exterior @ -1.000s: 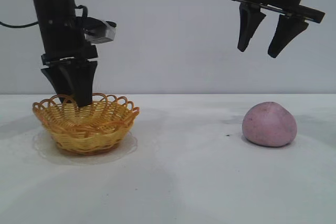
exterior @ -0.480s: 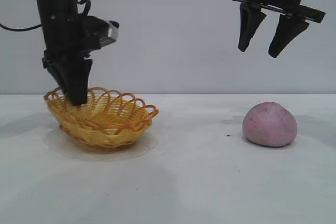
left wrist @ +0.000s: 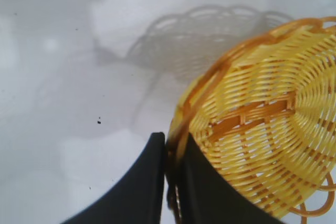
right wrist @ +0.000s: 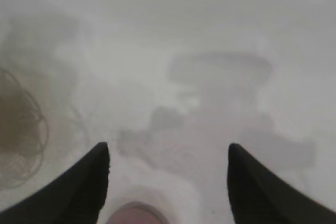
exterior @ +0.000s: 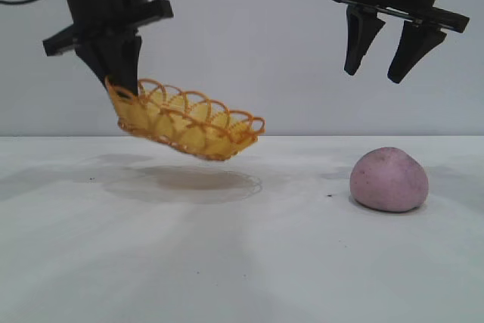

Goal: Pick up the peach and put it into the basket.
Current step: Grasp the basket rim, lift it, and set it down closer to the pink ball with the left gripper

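My left gripper is shut on the rim of the basket, a yellow weave with an orange-brown looped rim. It holds the basket tilted in the air above the table, left of centre. The left wrist view shows the fingers pinching the rim of the basket. The peach, a pinkish-purple lump, sits on the table at the right. My right gripper hangs open and empty high above it. The right wrist view shows the peach's top between the spread fingers.
The white table stretches across the view with a grey wall behind. The basket's shadow lies on the table below it. A small dark speck lies left of the peach.
My left gripper has lifted the basket off the table and carried it up and to the right, tilting it. The right gripper and the peach have not moved.
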Controlling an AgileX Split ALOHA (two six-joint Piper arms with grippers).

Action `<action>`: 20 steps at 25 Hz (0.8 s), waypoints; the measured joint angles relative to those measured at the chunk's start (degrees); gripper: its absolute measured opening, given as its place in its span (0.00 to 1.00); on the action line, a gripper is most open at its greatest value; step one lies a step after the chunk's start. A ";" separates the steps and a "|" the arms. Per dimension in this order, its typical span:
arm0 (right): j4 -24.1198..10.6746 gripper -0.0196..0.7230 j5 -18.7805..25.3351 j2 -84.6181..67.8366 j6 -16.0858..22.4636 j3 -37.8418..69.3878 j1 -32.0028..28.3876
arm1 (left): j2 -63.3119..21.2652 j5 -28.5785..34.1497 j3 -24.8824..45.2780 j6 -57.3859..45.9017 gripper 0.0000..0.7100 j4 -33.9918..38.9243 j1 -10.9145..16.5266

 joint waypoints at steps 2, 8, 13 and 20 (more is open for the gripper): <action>-0.05 0.59 -0.24 0.00 0.00 0.00 0.00 | -1.42 0.00 2.08 -0.75 0.00 -1.00 0.00; -0.05 0.59 -0.72 0.00 0.00 0.00 0.00 | -7.10 -3.94 16.72 -0.75 0.00 -8.52 0.00; -0.14 0.59 -0.75 0.00 0.00 0.00 0.00 | -11.77 -18.15 31.32 2.47 0.00 -19.15 0.00; -0.14 0.59 -0.97 0.00 0.00 0.00 0.00 | -9.81 -26.15 38.64 10.56 0.00 -31.51 0.00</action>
